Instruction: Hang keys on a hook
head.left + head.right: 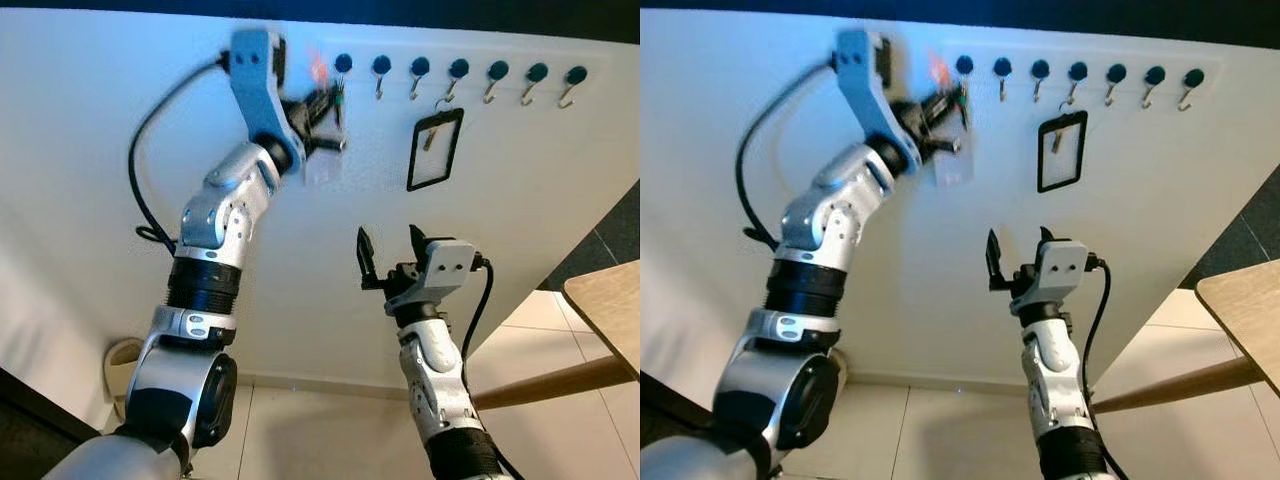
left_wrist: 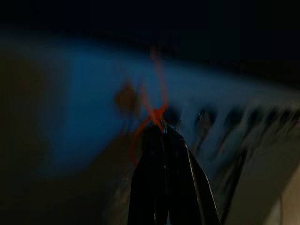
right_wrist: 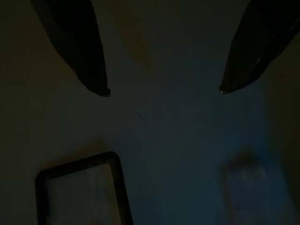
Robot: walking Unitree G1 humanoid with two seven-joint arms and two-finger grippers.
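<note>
Up at the wall, the left gripper (image 1: 325,105) is pinched tight on the keys (image 1: 322,160) by their orange cord (image 2: 157,110), just beside the leftmost hook (image 1: 342,72). If the loop misses the hook's tip, they could drop. The right gripper (image 1: 390,250) hangs spread and empty below the badge holder (image 1: 435,150).

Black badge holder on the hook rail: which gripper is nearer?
Right. The right gripper hovers open just below the black badge holder, apart from it. The left gripper is up at the leftmost hook, shut on the keys.
</note>
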